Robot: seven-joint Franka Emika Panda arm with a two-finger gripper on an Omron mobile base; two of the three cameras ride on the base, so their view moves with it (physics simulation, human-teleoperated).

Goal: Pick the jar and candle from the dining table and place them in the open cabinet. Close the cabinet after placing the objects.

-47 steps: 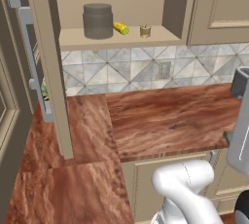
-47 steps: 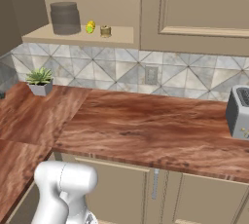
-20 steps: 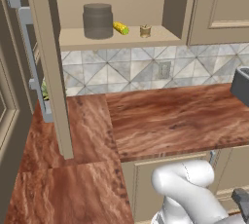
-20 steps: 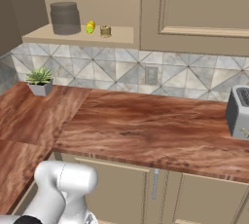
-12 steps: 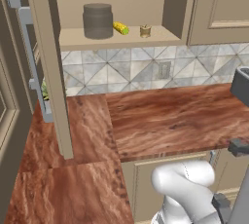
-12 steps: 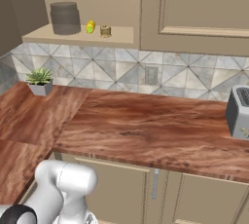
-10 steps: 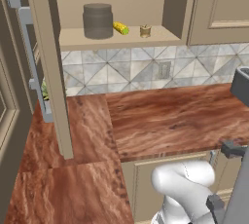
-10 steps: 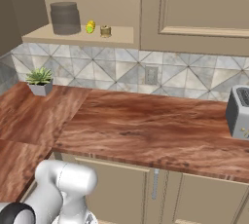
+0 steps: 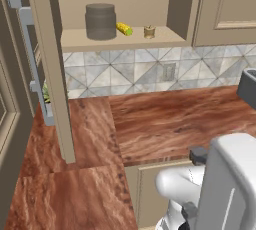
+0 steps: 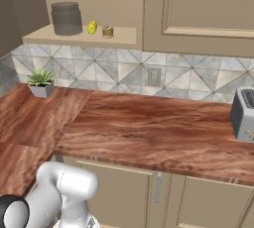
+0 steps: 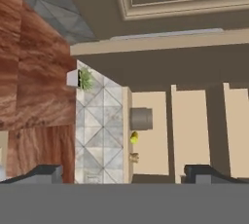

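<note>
The smoky grey jar [image 9: 100,21] [image 10: 66,18] stands on the tan shelf of the open cabinet [image 9: 125,39]. The tiny tan candle [image 9: 149,32] [image 10: 107,32] sits to its right on the same shelf. In the hand view, which is rolled sideways, the jar [image 11: 141,119] and candle [image 11: 133,157] show far off. My gripper [image 11: 124,174] is open, its fingertips [image 11: 46,172] wide apart with nothing between them. The cabinet's open door [image 9: 50,64] swings out at the left, its grey handle [image 9: 32,59] facing away. The reddish-brown table top [image 9: 175,119] lies below.
An elongated yellow-green object [image 9: 124,29] lies between jar and candle. A toaster [image 10: 244,114] stands at the right of the counter, and a small potted plant [image 10: 40,82] at the back left. A closed cabinet door [image 10: 198,9] is right of the shelf.
My arm has swung left: a large white link now rises at the lower right of the left base view. The jar, candle and door have not moved.
</note>
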